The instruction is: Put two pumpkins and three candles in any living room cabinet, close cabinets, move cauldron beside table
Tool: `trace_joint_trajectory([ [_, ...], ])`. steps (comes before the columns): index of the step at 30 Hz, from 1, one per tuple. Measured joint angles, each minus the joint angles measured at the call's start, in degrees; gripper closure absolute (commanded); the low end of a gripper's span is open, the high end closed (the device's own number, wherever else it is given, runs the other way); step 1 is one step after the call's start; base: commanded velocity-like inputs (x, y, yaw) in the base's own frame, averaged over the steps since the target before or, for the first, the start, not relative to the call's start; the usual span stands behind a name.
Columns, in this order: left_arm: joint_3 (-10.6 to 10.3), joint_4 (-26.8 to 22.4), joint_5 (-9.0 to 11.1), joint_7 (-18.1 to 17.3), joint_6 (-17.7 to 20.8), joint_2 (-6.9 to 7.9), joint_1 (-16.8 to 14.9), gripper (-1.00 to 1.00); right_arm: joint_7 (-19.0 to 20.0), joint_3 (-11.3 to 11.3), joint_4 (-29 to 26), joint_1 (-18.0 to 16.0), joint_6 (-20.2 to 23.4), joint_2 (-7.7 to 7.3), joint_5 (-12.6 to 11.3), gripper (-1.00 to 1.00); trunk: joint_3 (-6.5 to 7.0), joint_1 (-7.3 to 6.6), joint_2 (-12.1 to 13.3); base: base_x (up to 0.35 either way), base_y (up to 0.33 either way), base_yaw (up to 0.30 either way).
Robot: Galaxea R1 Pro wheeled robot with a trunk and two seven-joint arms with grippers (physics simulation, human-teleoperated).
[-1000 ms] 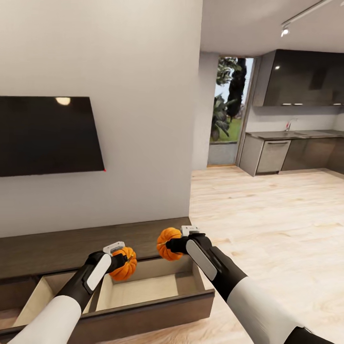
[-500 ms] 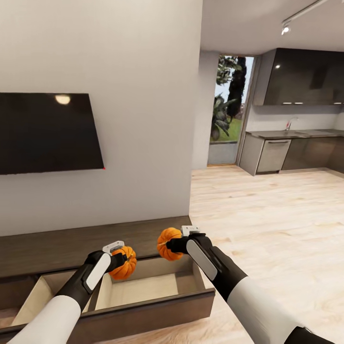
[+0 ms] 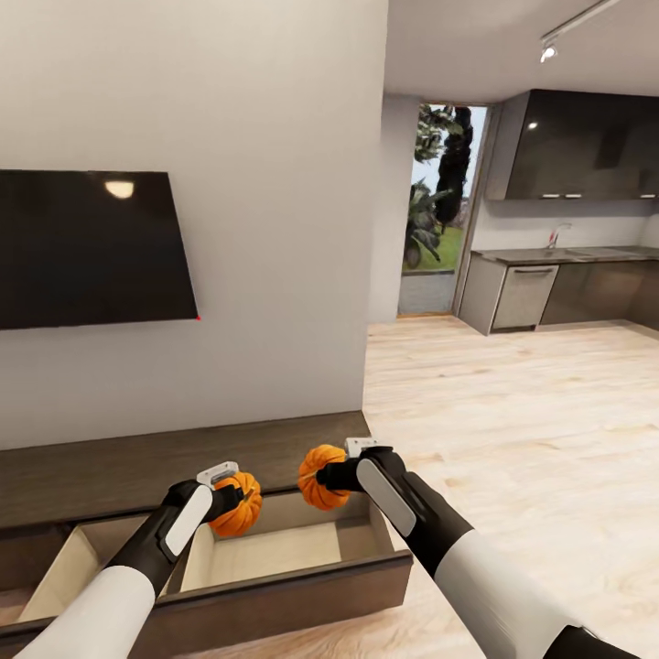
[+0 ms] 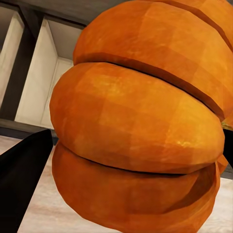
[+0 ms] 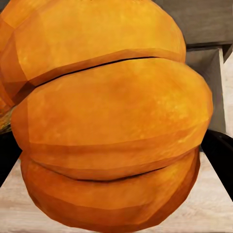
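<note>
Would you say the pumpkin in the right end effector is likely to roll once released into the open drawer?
Probably a little: the pumpkin is round, so it may wobble before settling. It looks rigid, likely keeping its shape in the right end effector. The drawer walls should contain it.

No text, label, brand, number or sign can be read anywhere in these views. The dark wall-mounted screen is blank apart from a reflected light, the pumpkins' skins are plain orange, the cabinet fronts are bare wood, and the kitchen cupboards carry no markings.
</note>
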Motion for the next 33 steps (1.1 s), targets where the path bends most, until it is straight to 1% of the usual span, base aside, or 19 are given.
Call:
trace_joint_trajectory([
  [1, -0.01, 0.00, 0.02, -0.02, 0.02, -0.01, 0.00, 1.00, -0.08, -0.04, 0.04, -0.01, 0.31, 0.17, -1.30, 1.00, -0.18, 0.22, -0.40, 0.000, 0.000, 0.000],
  [5, -0.08, 0.00, 0.02, -0.02, 0.05, -0.07, 0.00, 1.00, -0.48, -0.20, 0.11, -0.01, 2.38, 0.34, -3.18, 1.00, -0.90, 1.10, -2.01, 0.000, 0.000, 0.000],
  [33, -0.07, 0.00, 0.07, -0.08, 0.08, -0.26, 0.00, 1.00, -0.61, -0.35, 0.07, -0.01, 2.77, 0.11, -3.45, 1.00, -5.93, 7.25, -13.25, 0.000, 0.000, 0.000],
])
